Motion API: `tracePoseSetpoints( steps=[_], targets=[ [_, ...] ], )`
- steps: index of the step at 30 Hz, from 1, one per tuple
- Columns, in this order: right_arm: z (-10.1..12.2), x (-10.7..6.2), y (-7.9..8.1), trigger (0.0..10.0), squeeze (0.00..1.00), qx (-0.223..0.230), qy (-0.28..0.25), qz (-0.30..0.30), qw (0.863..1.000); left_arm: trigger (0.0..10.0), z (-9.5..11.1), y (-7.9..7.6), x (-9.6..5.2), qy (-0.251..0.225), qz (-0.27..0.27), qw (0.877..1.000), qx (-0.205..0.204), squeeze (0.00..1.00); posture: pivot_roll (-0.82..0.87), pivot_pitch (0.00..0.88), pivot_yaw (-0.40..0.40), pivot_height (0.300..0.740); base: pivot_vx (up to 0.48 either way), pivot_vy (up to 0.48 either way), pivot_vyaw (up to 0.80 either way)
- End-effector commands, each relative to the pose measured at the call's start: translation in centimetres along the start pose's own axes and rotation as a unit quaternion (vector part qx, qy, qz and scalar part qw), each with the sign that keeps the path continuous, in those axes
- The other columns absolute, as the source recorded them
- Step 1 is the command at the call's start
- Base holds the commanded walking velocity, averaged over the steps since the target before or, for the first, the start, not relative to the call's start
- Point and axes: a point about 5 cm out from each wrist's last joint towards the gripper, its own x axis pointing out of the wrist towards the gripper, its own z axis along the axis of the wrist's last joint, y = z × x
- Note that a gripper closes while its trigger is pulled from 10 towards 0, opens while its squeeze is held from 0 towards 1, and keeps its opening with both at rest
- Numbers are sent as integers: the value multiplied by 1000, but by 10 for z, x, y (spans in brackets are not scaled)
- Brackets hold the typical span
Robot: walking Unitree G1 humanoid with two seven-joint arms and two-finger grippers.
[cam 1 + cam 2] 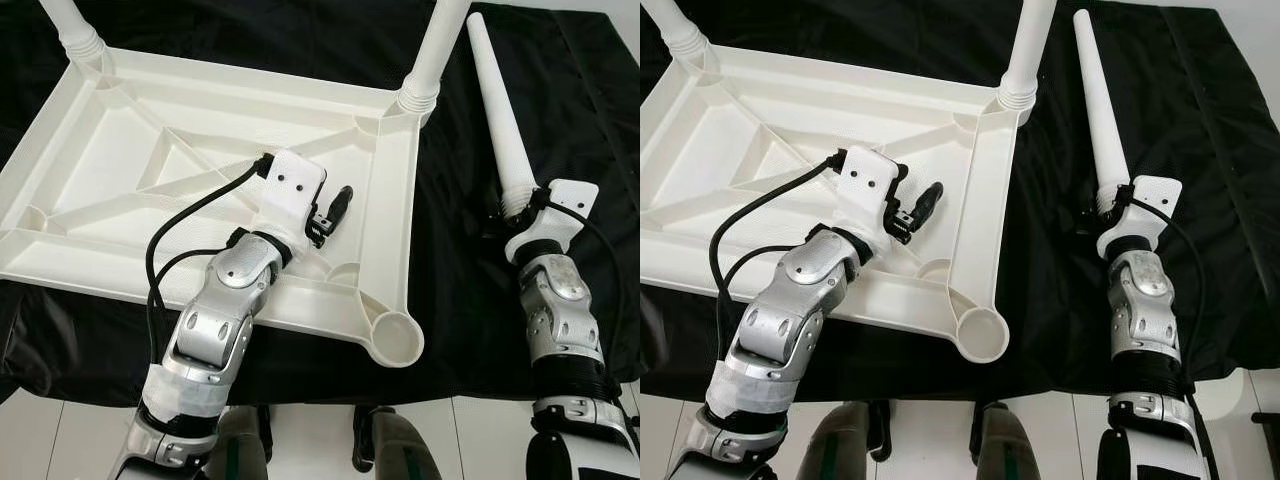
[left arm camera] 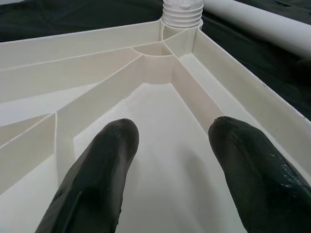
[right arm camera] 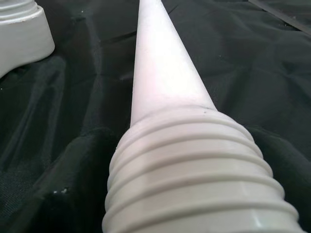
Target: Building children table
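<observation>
Left eye view: left gripper (image 1: 338,208), fingers apart, hovers inside the upturned table top (image 1: 60,140); right gripper (image 1: 512,207) clamps the loose leg (image 1: 497,110) beside that top.

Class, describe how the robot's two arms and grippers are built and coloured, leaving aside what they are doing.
Both arms are silver, jointed metal segments. Each ends in a white plastic wrist housing with small dark screw holes, fed by a looping black cable. The left gripper and right gripper have black fingers, rounded and glossy.

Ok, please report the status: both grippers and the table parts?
Left gripper open over upturned white plastic tabletop. Right gripper shut on loose white tapered leg. Near corner socket empty.
</observation>
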Motion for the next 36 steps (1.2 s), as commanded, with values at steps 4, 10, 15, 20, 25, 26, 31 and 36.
tracePoseSetpoints(
  steps=[4,10,15,20,25,26,31,36],
  targets=[
    [-14,-3,0,0,0,-2,25,18,1000,10000,-2,-3,-5,13,14,1000,3,0,190,318,26,740,0,0,0],
    [-16,-4,3,0,0,8,30,32,999,10000,-3,-3,-5,15,17,1000,3,0,187,318,21,740,0,0,0],
    [-14,-9,3,10000,0,20,9,16,1000,10000,-4,-5,-4,17,21,1000,2,0,181,305,13,740,0,0,0],
    [-2,-16,5,10000,0,11,-50,-19,998,10000,-4,-5,-1,12,21,1000,0,0,166,279,6,740,0,0,0],
    [0,-22,10,10000,0,-4,-65,-27,998,10000,-5,-5,3,10,18,1000,3,0,144,252,3,740,0,0,0],
    [-1,-25,12,10000,0,-4,-65,-24,998,10000,-5,-4,6,7,14,1000,2,0,136,241,1,740,0,0,0],
    [2,-31,16,0,0,-4,-79,-17,997,10000,-5,-1,10,-2,7,1000,-4,0,115,217,-3,740,0,0,0],
    [12,-35,17,10000,0,-2,-108,-27,994,10000,-3,1,15,-14,-3,1000,-15,0,88,183,-7,740,0,0,0]
  ],
)
